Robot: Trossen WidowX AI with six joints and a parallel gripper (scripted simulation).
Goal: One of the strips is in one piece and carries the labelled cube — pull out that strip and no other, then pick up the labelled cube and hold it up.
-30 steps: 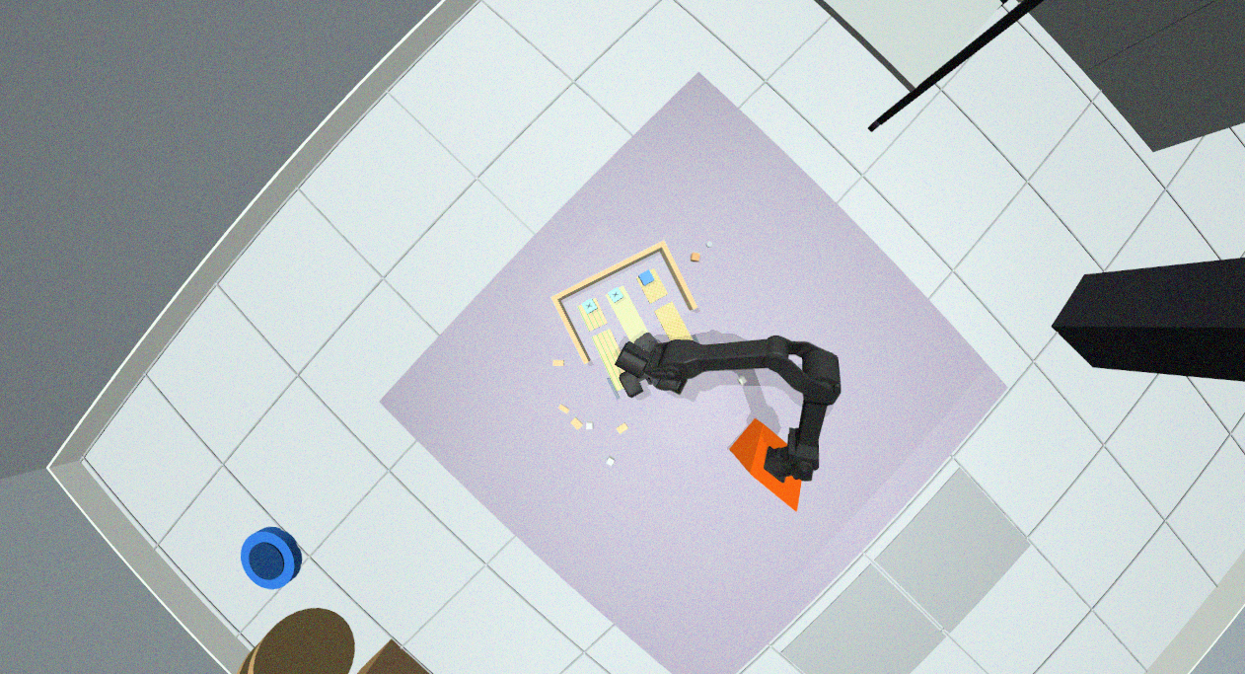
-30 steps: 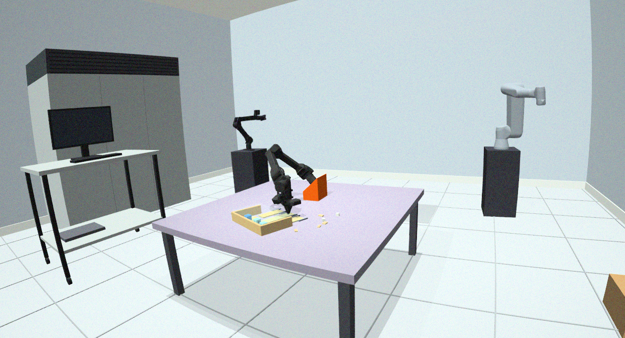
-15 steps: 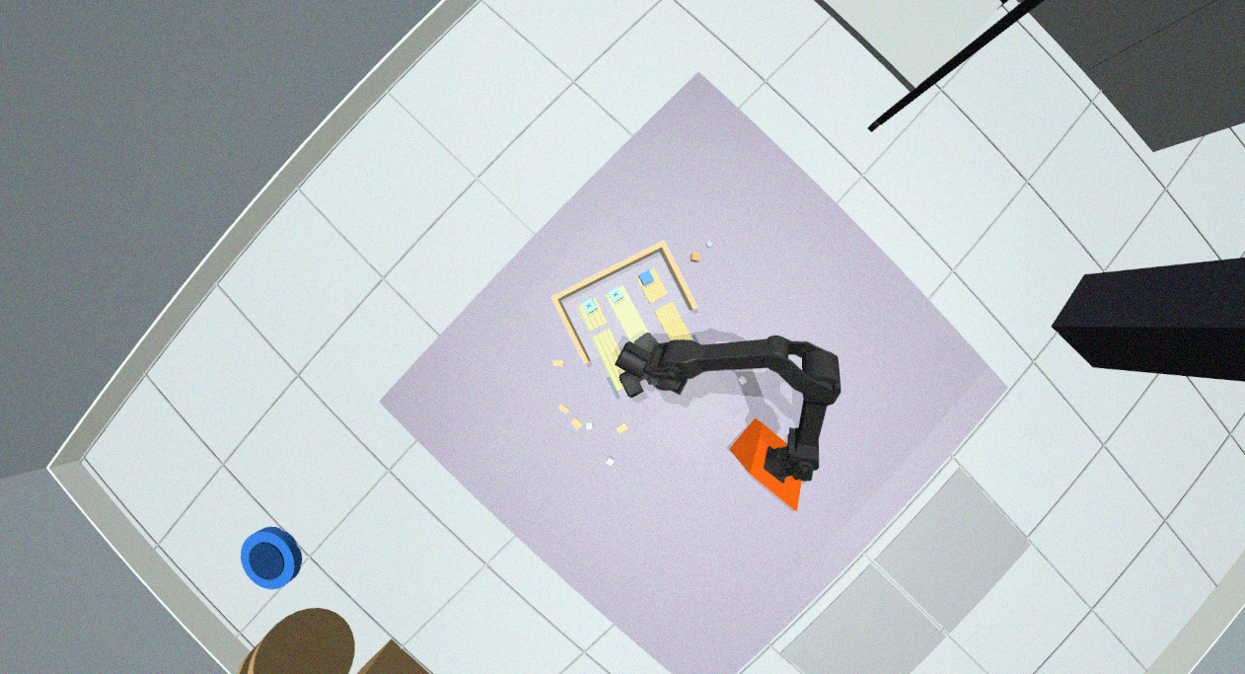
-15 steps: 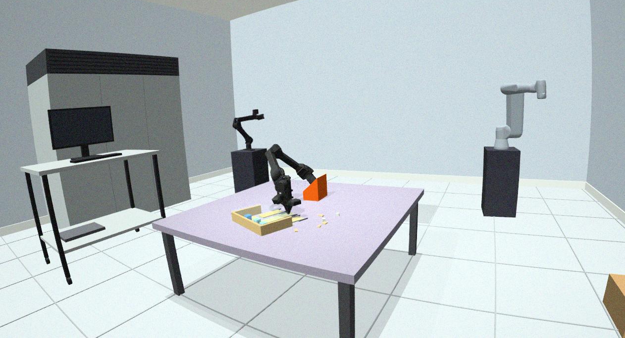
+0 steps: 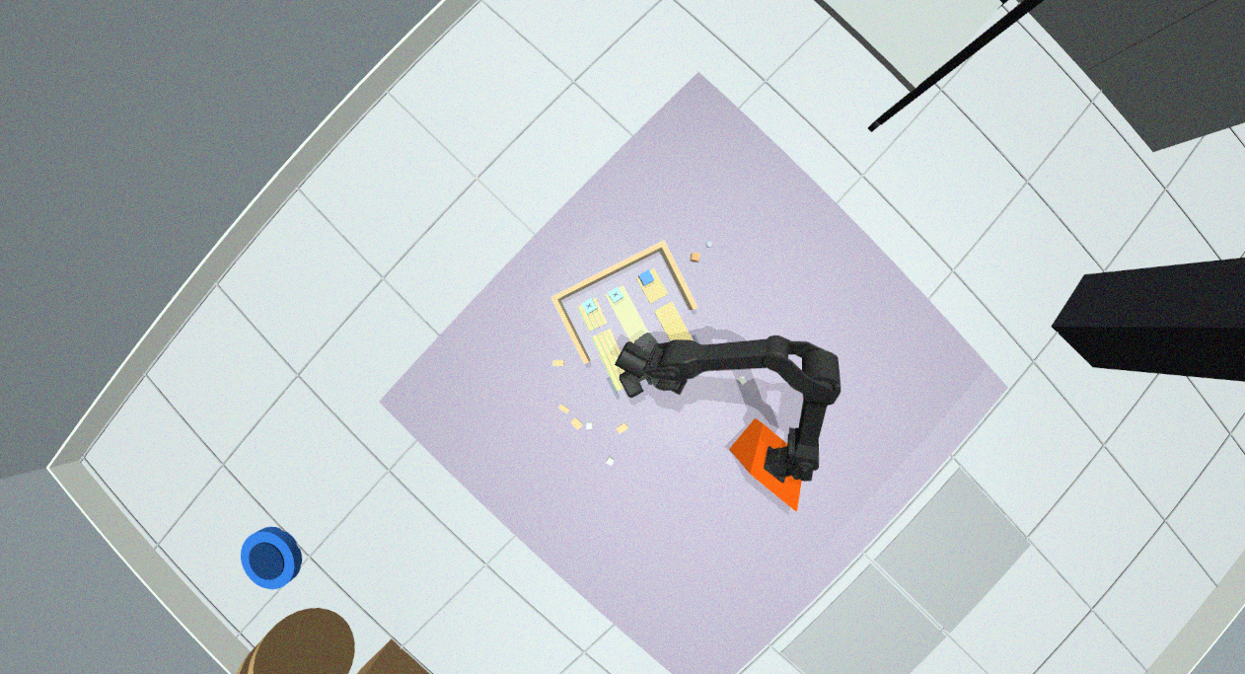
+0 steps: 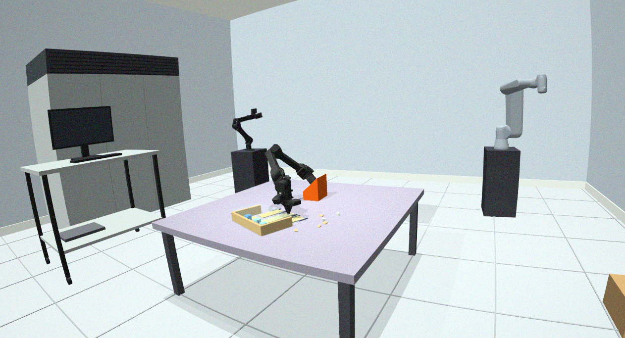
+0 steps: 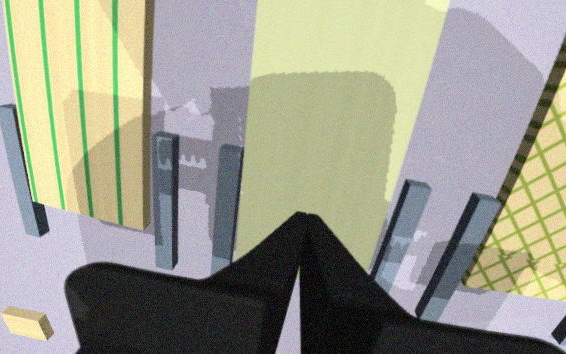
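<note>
The plain strip [image 5: 628, 315] [image 7: 329, 120] lies between the striped strip [image 5: 605, 347] [image 7: 81, 125] and the crosshatched strip [image 5: 674, 320] [image 7: 559, 200], a marked cube [image 5: 616, 294] at its far end, inside the three-sided frame [image 5: 609, 270] [image 6: 276, 226]. The gripper [image 5: 628, 383] [image 6: 288, 211] [image 7: 305, 223], shut and empty, points down at the plain strip's near end; whether it touches is hard to tell.

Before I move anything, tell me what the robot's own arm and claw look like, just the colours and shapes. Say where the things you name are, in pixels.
The arm [image 5: 735, 354] [image 6: 286, 160] is black, with angular links and bulky joints. The claw [image 5: 628, 390] [image 6: 288, 210] [image 7: 305, 223] is black too, with two broad fingers tapering to narrow tips. I can't make out any markings.
</note>
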